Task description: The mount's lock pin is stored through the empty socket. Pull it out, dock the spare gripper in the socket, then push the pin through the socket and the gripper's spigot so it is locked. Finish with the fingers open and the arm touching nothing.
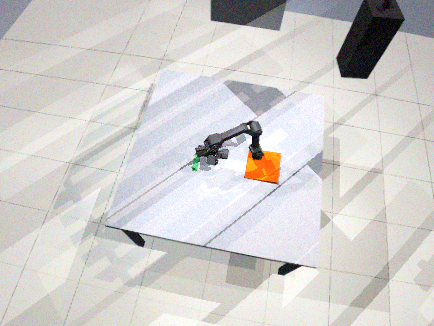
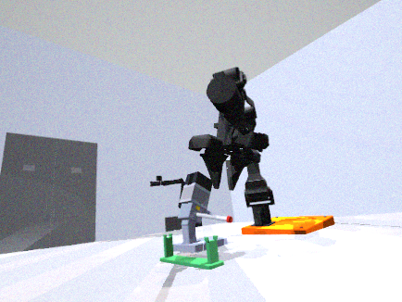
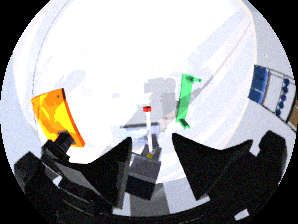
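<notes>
The grey mount [image 2: 187, 228] stands on the table [image 1: 165, 200], just behind the empty green cradle [image 2: 192, 260] [image 1: 195, 163] [image 3: 185, 100]. The dark spare gripper [image 2: 199, 181] [image 3: 143, 177] sits on the mount's socket. The lock pin [image 2: 214, 217] [image 3: 152, 124] runs through the socket, with its red head [image 2: 229, 219] [image 3: 148, 107] sticking out. My gripper [image 2: 225, 185] [image 1: 210, 150] [image 3: 152, 138] is open and empty. It hangs a little above the pin and touches nothing I can see.
The arm's base stands on an orange plate [image 1: 265, 170] [image 2: 296, 225] [image 3: 55, 115]. Dark blocks [image 1: 370, 37] [image 1: 247, 10] stand on the floor beyond the table. A dark panel [image 2: 46, 185] stands at the left in the exterior view.
</notes>
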`<state>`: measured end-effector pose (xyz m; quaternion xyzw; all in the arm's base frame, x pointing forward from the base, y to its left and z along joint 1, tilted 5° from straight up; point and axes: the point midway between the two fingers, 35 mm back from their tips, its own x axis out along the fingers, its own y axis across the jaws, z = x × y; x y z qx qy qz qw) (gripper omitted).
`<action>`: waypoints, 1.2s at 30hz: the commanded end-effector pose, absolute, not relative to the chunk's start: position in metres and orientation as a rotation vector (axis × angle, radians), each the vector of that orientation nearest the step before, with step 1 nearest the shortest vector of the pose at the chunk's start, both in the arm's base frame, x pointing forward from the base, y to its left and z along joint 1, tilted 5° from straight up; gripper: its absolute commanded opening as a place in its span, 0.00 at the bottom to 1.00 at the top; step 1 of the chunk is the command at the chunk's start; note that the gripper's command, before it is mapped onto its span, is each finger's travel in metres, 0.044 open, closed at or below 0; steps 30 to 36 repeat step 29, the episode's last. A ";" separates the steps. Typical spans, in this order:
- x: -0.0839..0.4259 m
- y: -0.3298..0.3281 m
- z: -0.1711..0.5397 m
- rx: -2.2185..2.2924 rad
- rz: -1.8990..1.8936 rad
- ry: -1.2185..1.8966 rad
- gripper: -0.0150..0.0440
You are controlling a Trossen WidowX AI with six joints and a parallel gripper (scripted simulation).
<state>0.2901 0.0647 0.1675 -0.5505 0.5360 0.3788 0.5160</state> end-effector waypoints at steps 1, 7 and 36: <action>0.289 0.063 0.165 -1.322 0.913 1.292 0.77; 0.289 0.063 0.165 -1.322 0.913 1.292 1.00; 0.289 0.063 0.165 -1.322 0.913 1.292 1.00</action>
